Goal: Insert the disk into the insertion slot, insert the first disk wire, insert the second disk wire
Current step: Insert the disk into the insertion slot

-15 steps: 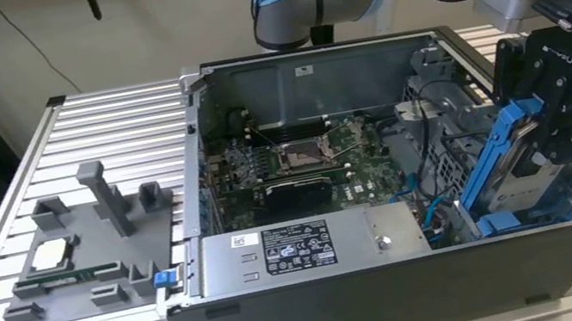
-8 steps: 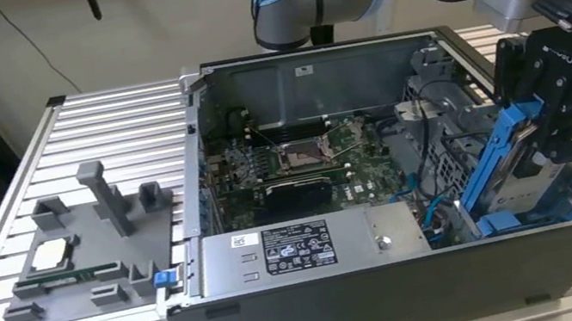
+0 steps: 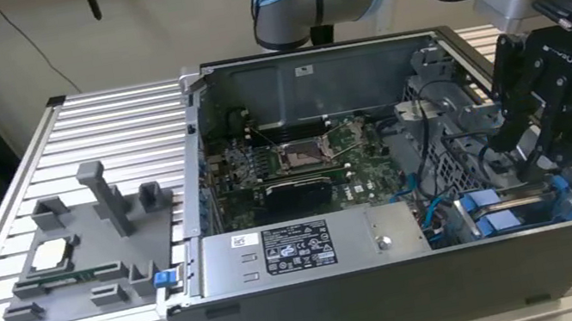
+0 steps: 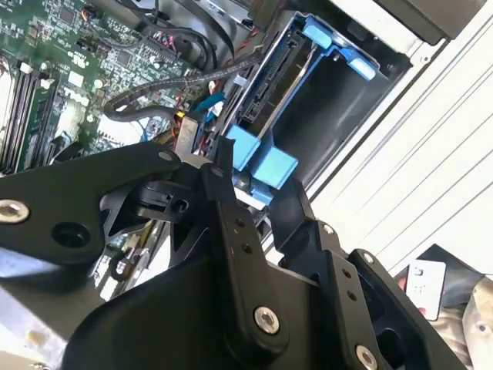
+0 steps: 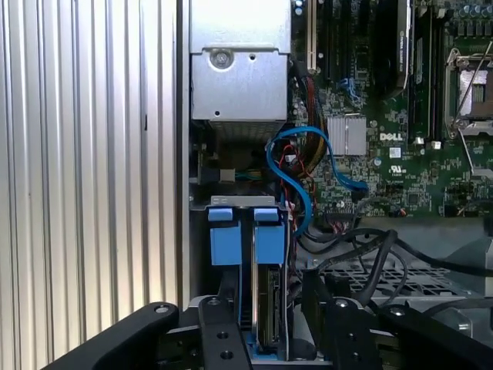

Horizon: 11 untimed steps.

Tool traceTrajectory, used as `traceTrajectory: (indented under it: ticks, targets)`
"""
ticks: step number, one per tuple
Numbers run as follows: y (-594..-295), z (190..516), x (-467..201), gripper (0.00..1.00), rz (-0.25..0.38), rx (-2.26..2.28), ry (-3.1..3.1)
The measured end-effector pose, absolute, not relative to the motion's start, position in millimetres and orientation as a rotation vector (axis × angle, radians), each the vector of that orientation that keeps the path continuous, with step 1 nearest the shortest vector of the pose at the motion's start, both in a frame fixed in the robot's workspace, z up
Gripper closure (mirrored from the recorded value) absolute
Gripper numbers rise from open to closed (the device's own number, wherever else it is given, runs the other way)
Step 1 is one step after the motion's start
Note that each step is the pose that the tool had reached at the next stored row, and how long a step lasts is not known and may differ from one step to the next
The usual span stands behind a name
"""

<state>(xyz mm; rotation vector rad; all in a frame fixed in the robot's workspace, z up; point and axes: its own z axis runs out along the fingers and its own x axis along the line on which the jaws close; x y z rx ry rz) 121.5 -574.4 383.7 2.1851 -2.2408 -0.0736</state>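
Disk [image 5: 269, 304] (blue-framed) stands directly beneath the end effector [image 3: 528, 155].

We see a ribbed aluminium worktop [image 3: 93, 114] carrying an open dark grey computer case [image 3: 403, 302]. Inside lies a green motherboard [image 3: 265, 173] with a square silver processor socket [image 3: 302, 153], and a boxy grey power supply with a white sticker [image 3: 313, 247] sits against the near wall. At the exterior view's left, a grey plastic fixture tray [image 3: 76, 222] holds a square processor chip [image 3: 51, 254]. In the first wrist view a blue cable [image 5: 308, 208] loops beside a small silver heat sink [image 5: 347, 135].
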Motion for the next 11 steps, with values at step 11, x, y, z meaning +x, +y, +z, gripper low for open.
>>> traceTrajectory:
  ticks: [11]
  targets:
    - [-571.0, 395.6, 121.4, 0.00, -0.079, 2.192, -2.243]
